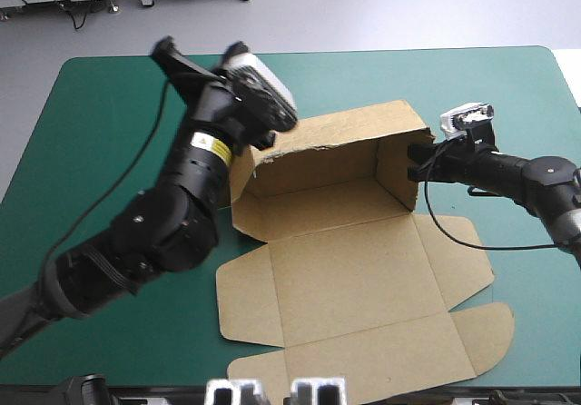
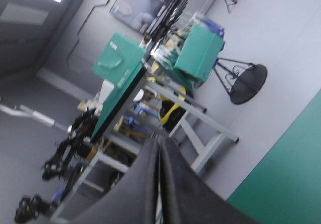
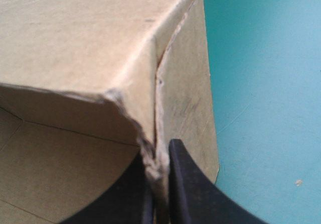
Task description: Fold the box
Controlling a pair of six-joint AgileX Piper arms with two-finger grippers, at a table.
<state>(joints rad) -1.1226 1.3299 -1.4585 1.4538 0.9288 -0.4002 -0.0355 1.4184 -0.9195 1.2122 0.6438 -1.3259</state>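
Right gripper (image 3: 159, 158) is clamped on the raised end wall of the brown box (image 1: 345, 269) (lid lying flat). Left gripper (image 2: 160, 176) is held aloft, fully closed, with nothing gripped.

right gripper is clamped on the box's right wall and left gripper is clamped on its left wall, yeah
No. The left gripper is shut on nothing: the left wrist view shows its fingers closed with no board between them. The right gripper is indeed clamped on the box's right wall.
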